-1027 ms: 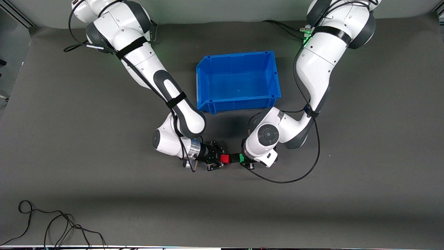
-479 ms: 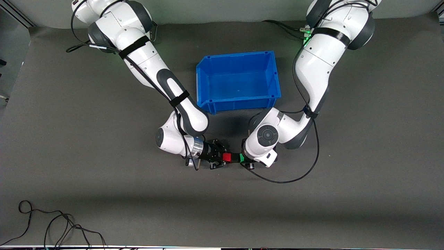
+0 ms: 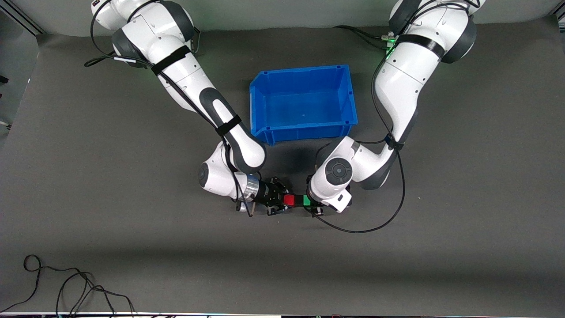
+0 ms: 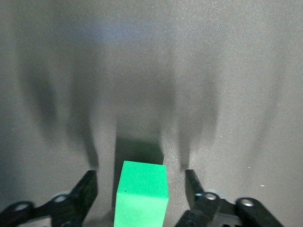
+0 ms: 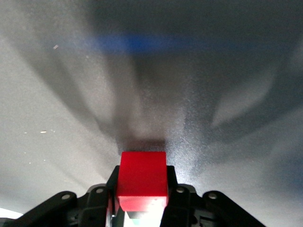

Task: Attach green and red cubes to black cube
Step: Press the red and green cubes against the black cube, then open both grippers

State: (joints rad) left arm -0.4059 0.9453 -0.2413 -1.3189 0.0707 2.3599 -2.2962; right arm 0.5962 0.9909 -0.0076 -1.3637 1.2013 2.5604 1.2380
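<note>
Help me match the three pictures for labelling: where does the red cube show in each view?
Front view: the red cube sits between the two tools, against the black cube, nearer the camera than the blue bin.
Left wrist view: not in it; only the green cube shows.
Right wrist view: the red cube fills the low middle, gripped by the right tool.
Shared landmark: the grey table mat.

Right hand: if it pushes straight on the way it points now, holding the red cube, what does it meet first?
The right hand points toward the left hand. First contact would likely be the black cube between the red cube and green cube, though the gaps are unclear.
</note>
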